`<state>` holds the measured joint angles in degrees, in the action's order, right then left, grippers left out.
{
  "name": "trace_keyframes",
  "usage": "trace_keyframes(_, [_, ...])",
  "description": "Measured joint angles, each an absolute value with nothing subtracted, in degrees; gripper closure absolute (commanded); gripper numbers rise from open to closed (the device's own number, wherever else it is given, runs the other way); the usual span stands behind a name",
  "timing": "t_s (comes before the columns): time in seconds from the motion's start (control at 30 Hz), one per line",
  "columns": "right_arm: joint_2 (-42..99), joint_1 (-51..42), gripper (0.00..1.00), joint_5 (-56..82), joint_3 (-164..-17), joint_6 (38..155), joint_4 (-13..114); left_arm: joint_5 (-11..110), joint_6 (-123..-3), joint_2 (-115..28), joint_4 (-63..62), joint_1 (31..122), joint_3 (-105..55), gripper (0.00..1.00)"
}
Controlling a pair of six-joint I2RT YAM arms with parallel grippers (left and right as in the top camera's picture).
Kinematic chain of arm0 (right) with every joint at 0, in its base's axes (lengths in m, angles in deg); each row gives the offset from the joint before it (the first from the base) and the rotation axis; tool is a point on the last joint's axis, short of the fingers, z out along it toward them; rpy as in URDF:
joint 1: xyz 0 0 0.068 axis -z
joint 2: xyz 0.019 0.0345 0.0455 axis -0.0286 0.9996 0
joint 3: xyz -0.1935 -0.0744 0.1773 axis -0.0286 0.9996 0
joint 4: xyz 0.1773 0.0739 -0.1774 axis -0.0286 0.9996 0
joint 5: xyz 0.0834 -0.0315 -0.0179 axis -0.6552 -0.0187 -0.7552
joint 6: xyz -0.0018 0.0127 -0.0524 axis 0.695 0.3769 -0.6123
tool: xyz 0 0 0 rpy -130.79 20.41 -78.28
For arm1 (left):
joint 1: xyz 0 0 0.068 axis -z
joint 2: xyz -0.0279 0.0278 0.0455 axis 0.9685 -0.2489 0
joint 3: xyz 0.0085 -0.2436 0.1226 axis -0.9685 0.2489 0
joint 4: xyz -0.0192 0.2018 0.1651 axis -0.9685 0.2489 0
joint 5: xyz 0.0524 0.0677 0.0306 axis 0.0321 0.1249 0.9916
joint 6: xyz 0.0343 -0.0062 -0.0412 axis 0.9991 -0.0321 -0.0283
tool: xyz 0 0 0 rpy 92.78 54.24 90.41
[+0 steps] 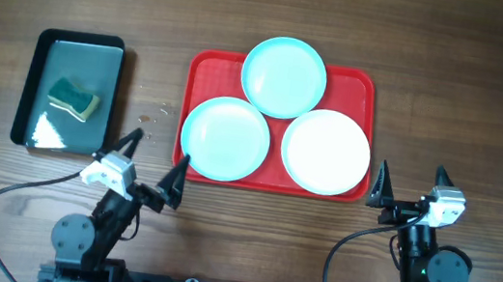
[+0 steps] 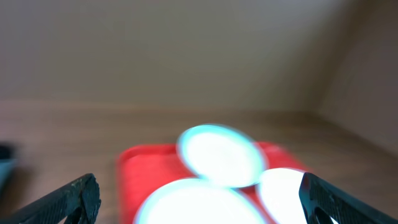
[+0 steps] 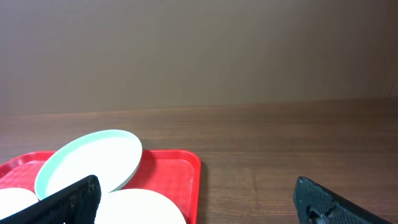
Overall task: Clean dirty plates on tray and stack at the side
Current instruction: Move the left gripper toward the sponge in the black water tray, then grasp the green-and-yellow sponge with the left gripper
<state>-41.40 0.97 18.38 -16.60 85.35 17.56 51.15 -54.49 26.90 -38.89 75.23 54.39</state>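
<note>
Three round, shallow, glossy plates lie on the large red rectangular plastic tray (image 1: 212, 73) in the upper middle of the overhead frame. The pale aqua plate at the top (image 1: 284, 77) overlaps the rims of the two below it and juts past the tray's upper rim; in the right wrist view it sits tilted, propped on the others. The second pale aqua plate (image 1: 225, 139) fills the tray's lower left and reaches its left rim; the white plate (image 1: 326, 151) fills the lower right; these two lie just beside each other. Their faces show plain, even colour.

At the left of the frame, well apart from the red tray, lies a smaller dark teal-black rectangular tray (image 1: 83, 53). In it rests a green sponge with a yellow layer (image 1: 76, 98); a whitish patch (image 1: 46, 136) sits in its lower left corner. Small crumbs (image 1: 153, 111) dot the brown wooden table (image 1: 491, 95) between the trays.

The left pincer (image 1: 157, 153) is at the red tray's lower left corner, fingers spread apart and empty. The right pincer (image 1: 412, 177) is just to the right of the lower right corner, fingers likewise apart and empty.
</note>
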Motion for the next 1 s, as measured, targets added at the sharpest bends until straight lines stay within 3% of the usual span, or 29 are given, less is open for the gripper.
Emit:
trace_keyframes(0.2, [-41.40, 0.97, 0.00, 18.38, -16.60, 85.35, 17.56, 41.17, -58.75, 26.88, -57.05, 75.25, 54.50, 0.00])
trace_keyframes(0.37, [-41.40, 0.97, 0.00, 18.38, -16.60, 85.35, 17.56, 43.35, -60.28, 27.10, -66.04, 75.27, 52.73, 0.00])
trace_keyframes(0.53, [-41.40, 0.97, 0.00, 18.38, -16.60, 85.35, 17.54, 48.51, -56.32, 19.86, -53.84, 75.25, 41.19, 0.00])
trace_keyframes(0.73, [-41.31, 0.97, 0.00, 18.38, -16.60, 85.35, 17.60, 63.90, -48.00, -10.94, -21.36, 75.32, 11.59, 0.00])
trace_keyframes(1.0, [-41.29, 0.97, 0.01, 18.38, -16.60, 85.35, 17.58, 65.16, -50.90, -34.28, -13.29, 75.12, 2.19, 0.00])
